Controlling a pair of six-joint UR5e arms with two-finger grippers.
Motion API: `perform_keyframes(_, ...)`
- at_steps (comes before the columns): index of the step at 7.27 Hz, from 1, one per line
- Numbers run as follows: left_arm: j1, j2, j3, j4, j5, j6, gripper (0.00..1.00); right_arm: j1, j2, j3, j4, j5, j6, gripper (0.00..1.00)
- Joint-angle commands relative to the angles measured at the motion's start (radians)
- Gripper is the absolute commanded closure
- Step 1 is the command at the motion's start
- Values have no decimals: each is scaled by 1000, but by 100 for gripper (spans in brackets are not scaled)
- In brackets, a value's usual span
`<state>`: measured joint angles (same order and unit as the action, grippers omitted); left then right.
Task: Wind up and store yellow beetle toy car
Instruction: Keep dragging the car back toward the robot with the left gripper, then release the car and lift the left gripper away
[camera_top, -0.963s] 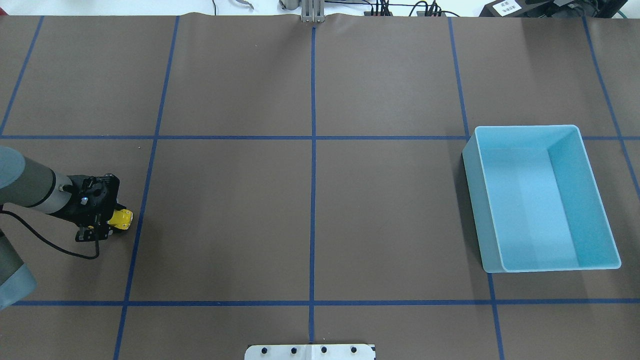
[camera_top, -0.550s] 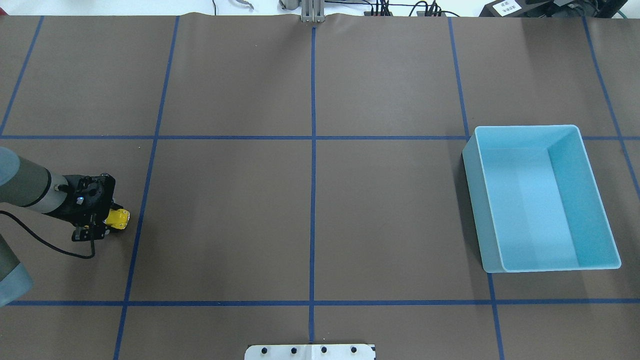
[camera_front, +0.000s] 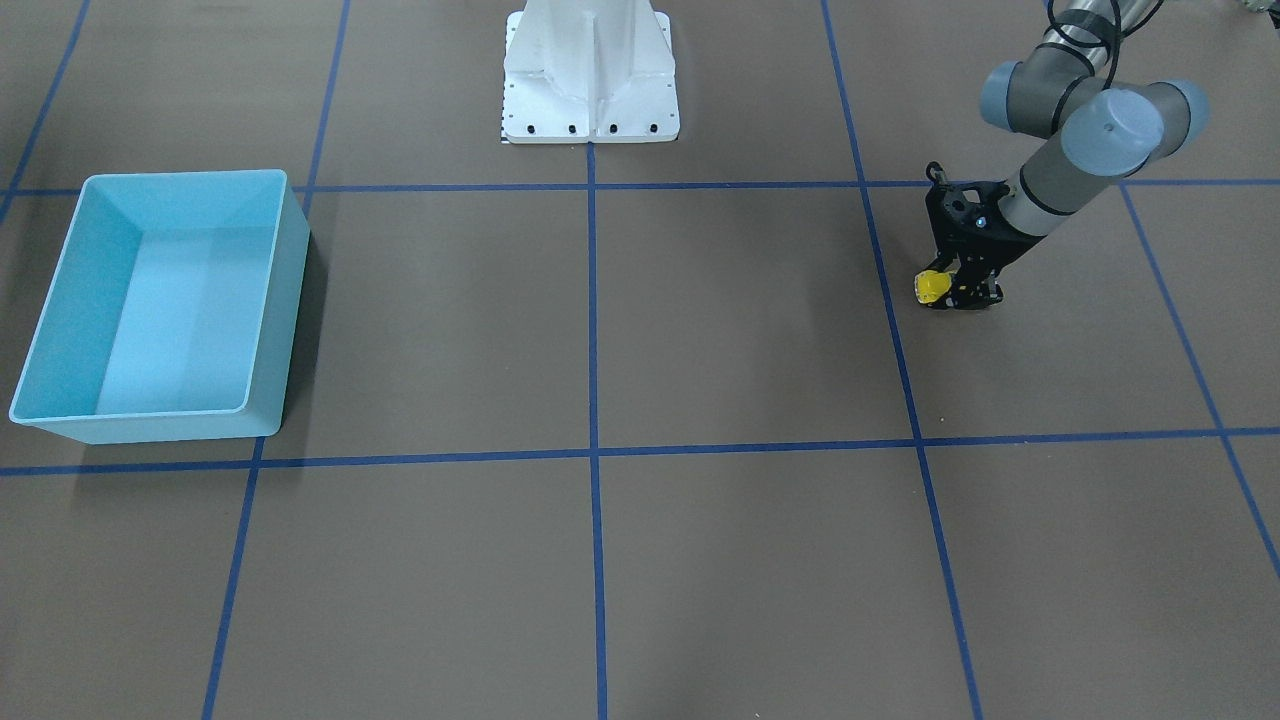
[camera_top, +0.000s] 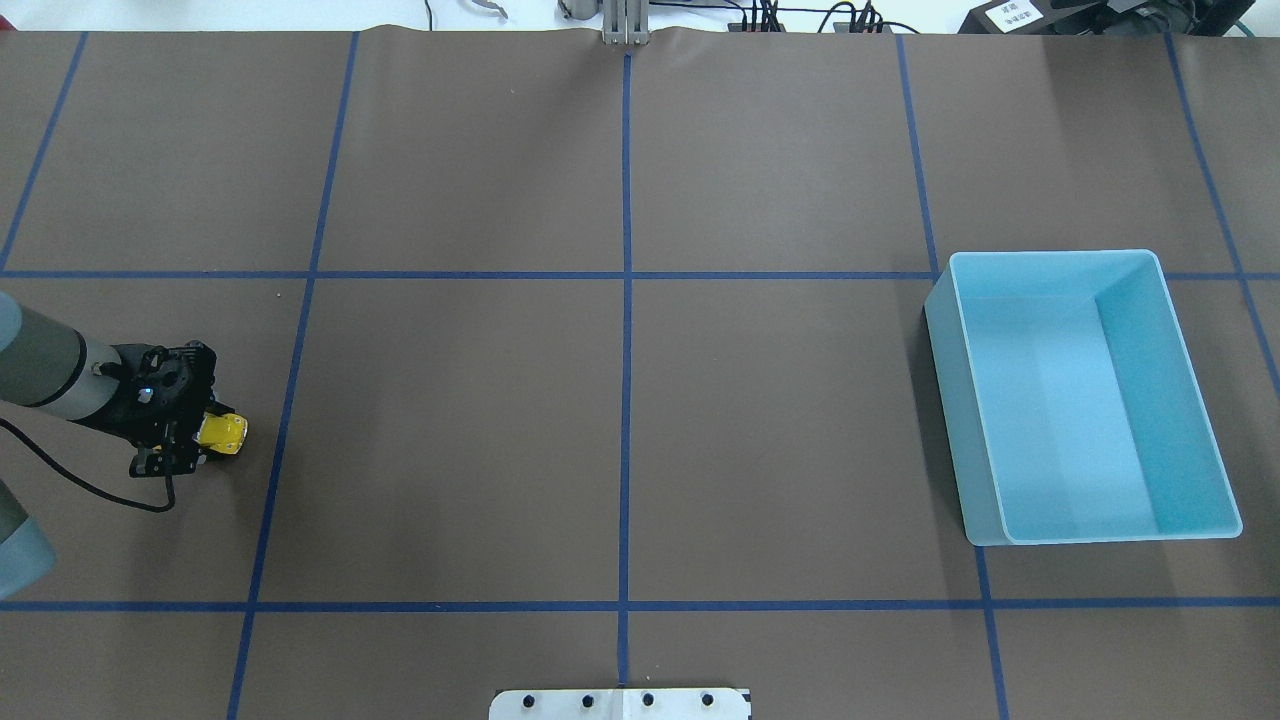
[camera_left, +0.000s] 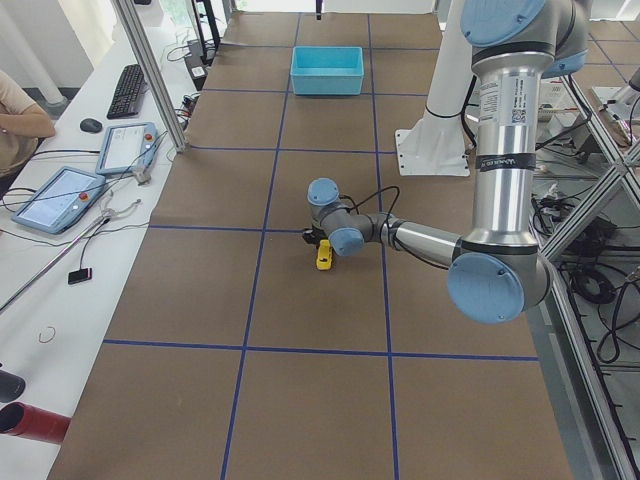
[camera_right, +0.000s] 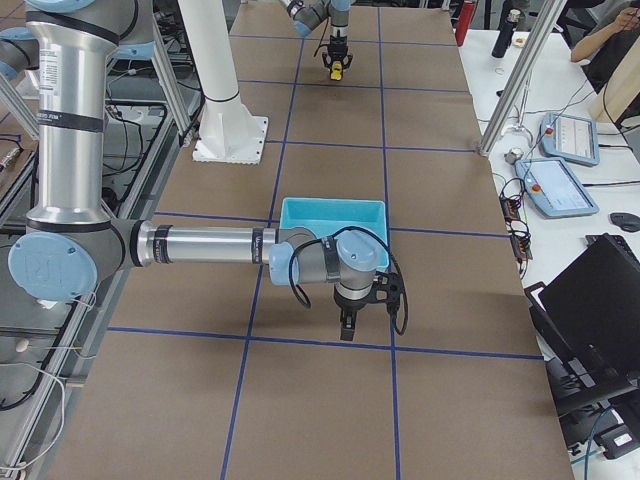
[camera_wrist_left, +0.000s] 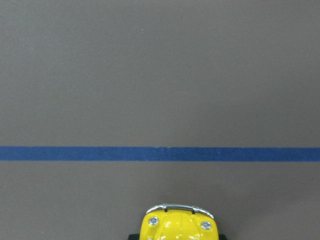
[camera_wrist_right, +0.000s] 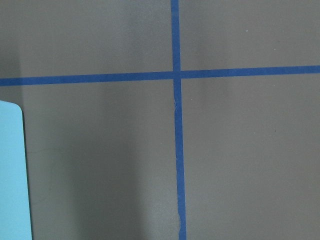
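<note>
The yellow beetle toy car (camera_top: 223, 432) is on the brown table at the far left, its wheels on or just above the surface. My left gripper (camera_top: 190, 440) is shut on its rear half, and its nose points to the table's middle. The car also shows in the front-facing view (camera_front: 931, 286), the left view (camera_left: 323, 257) and the left wrist view (camera_wrist_left: 177, 225), where only its front is visible. The light blue bin (camera_top: 1055, 256) stands empty at the far right. My right gripper (camera_right: 346, 327) hangs beside the bin (camera_right: 333, 212); I cannot tell if it is open or shut.
The white robot base (camera_front: 590, 75) stands at the table's near middle edge. Blue tape lines (camera_top: 626, 300) divide the brown cover into squares. Tablets (camera_left: 60, 195) and a keyboard (camera_left: 128, 90) lie on the operators' side table.
My left gripper has moved steadily to the left with the yellow car in it, away from the blue tape line. The bin has not moved.
</note>
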<state>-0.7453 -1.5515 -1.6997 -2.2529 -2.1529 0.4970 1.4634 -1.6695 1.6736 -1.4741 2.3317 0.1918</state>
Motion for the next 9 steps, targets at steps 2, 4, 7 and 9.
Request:
perform_keyframes(2,-18,-1,3,-2,-4,0,0,0,1,-2,0,0,0,0)
perform_keyframes(4,-84,1,3,6,-30,0,0,0,1,-2,0,0,0,0)
perform_keyframes(7,-272,27,2,160,-97,-6,0,0,-1,0,0,2,-2,0)
perform_keyframes(9,-452,31,2,327,-99,-11,0,0,-1,1,0,5,-3,0)
